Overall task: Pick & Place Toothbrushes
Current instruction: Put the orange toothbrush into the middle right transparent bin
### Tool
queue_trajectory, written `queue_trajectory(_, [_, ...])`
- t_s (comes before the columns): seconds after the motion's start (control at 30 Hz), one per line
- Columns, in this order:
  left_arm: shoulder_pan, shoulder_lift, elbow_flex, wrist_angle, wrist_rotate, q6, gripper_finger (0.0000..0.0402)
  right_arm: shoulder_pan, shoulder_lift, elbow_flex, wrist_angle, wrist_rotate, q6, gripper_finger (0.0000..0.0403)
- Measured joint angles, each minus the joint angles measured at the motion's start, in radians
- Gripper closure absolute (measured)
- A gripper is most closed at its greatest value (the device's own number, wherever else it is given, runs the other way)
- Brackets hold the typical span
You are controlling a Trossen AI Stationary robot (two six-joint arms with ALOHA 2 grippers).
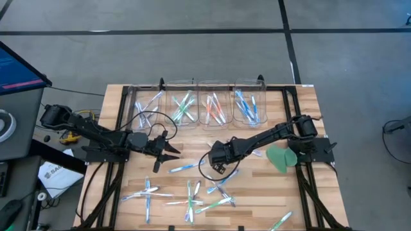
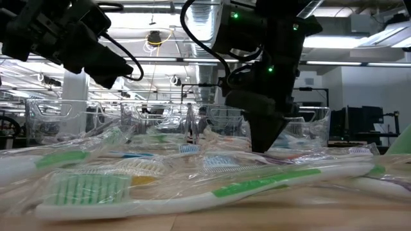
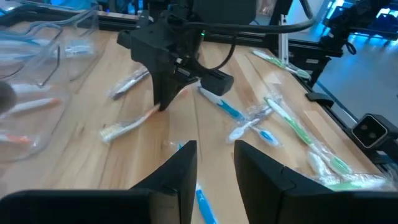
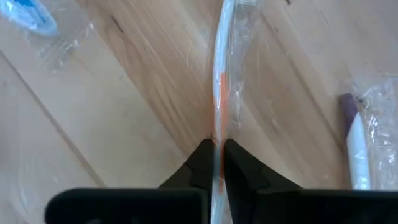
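1. High view: four clear bins point(image 1: 192, 86) along the table's far edge already hold some toothbrushes, sorted by colour, but plenty of loose toothbrushes point(image 1: 189, 200) still litter the near side. So it's partway done, I'd say.
2. Low view: wrapped brushes piled up close, green-accented toothbrush point(image 2: 257, 185) in front.
3. Left wrist view: left gripper point(image 3: 214, 163) hangs released above a blue toothbrush point(image 3: 204, 205).
4. Right wrist view: right gripper point(image 4: 216, 152) is pinched on an orange toothbrush point(image 4: 225, 56) lying on the table.
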Motion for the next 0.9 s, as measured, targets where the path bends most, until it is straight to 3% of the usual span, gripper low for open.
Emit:
queue_trajectory(0.17, [-0.004, 0.0, -0.026, 0.002, -0.01, 0.02, 0.0302, 0.033, 0.0, 0.001, 0.008, 0.041, -0.059, 0.0393])
queue_trajectory(0.33, [-0.003, 0.0, -0.061, 0.016, -0.113, 0.027, 0.0302, 0.069, 0.008, 0.066, -0.061, 0.099, -0.093, 0.0394])
queue_trajectory(0.47, [-0.003, 0.0, -0.062, 0.021, -0.183, 0.027, 0.0302, 0.102, 0.005, 0.166, -0.14, 0.165, -0.128, 0.0398])
queue_trajectory(0.73, [-0.003, 0.0, -0.062, 0.018, -0.165, 0.013, 0.0302, 0.141, 0.003, 0.44, -0.492, 0.305, -0.096, 0.0399])
queue_trajectory(0.9, [-0.003, 0.0, -0.062, 0.017, -0.161, 0.001, 0.0302, 0.112, 0.0, 0.599, -0.585, 0.365, -0.119, 0.0396])
